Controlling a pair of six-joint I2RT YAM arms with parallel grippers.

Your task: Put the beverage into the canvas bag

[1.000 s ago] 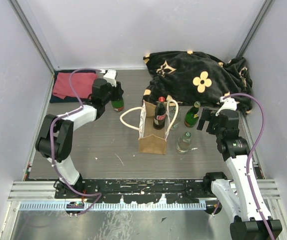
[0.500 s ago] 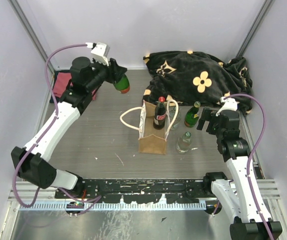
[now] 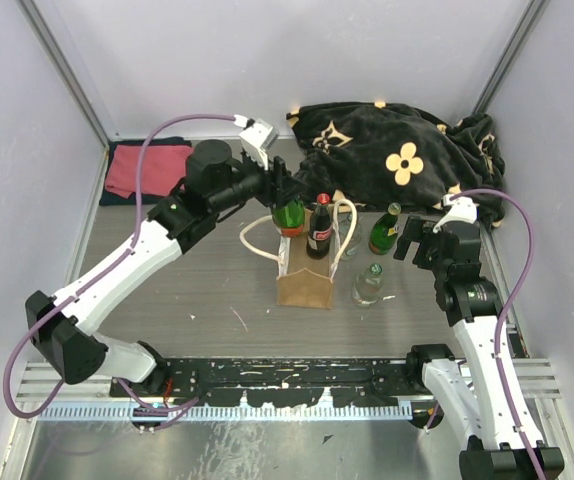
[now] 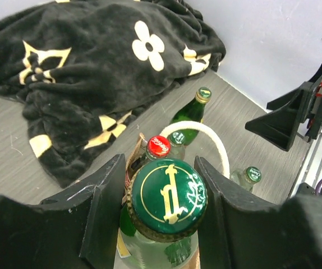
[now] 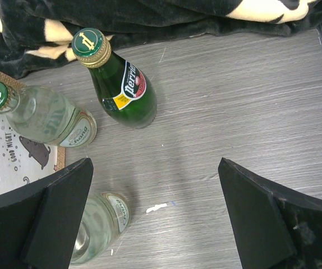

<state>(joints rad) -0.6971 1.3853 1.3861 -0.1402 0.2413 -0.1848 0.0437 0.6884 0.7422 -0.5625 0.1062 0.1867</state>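
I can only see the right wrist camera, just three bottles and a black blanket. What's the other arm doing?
Observer: The left tool is shut on a green glass bottle with a green cap, held at the open top of the tan canvas bag.
Operator: Is the bag empty?
Observer: No, a dark cola bottle with a red cap stands inside it.
Operator: What's way over on the left?
Observer: A folded red towel lies in the far left corner.
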